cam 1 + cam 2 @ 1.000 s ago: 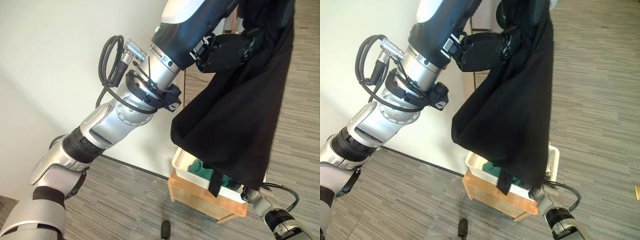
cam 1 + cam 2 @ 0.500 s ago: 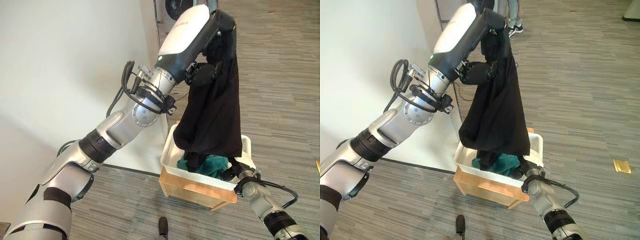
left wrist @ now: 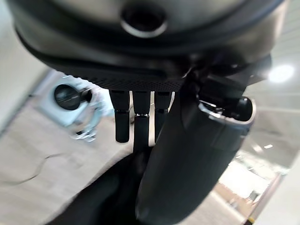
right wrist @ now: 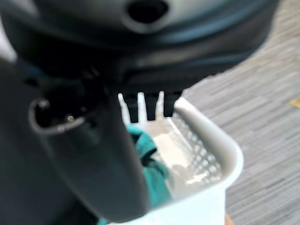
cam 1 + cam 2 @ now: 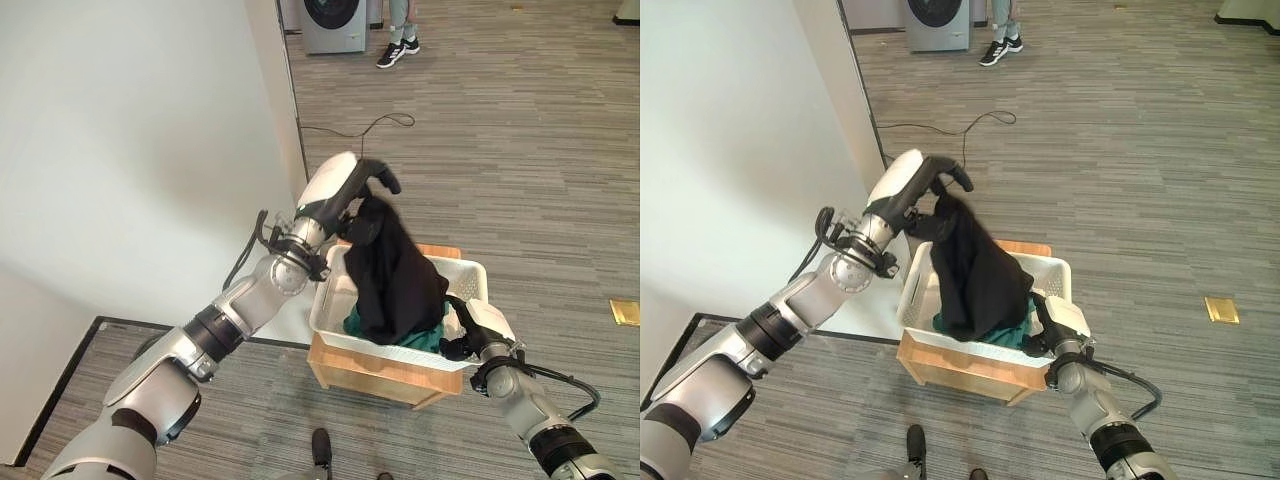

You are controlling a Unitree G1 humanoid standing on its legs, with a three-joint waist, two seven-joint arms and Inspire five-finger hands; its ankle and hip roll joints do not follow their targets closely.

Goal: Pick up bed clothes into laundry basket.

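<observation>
Left hand [image 5: 362, 196], fingers curled round the top of the black garment [image 5: 395, 285], holds it over the white laundry basket [image 5: 332, 312] so it drapes onto the teal cloth [image 5: 430, 338] inside, while the right hand [image 5: 470, 335] rests open at the basket's near corner rim.

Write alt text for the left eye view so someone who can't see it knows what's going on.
The robot's left hand pinches the top of a black cloth garment that hangs into a white perforated plastic laundry basket, on top of a teal cloth. The basket sits on a low wooden stand, and the right hand rests at its near rim.
</observation>
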